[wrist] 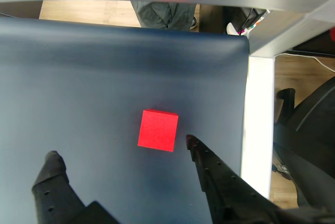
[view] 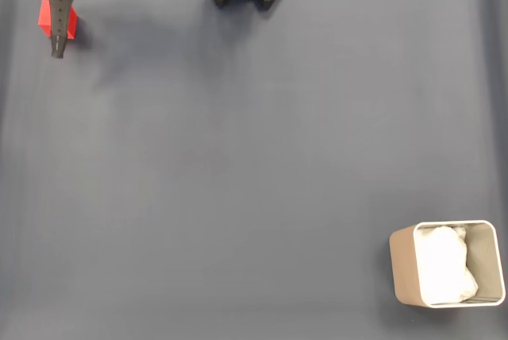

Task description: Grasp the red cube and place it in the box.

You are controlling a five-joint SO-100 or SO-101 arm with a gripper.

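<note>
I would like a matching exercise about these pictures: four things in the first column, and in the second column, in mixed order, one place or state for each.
Column one:
1. small bright red cube
2. beige rounded-corner box
3. black two-finger gripper
4. dark blue-grey table mat

Column two:
A. bottom right corner of the fixed view, white paper inside
B. open, fingers apart in the wrist view
C. covers the table under everything
D. top left corner of the fixed view, on the mat

Pairs: 1-D, 2-A, 3-B, 4-C
</note>
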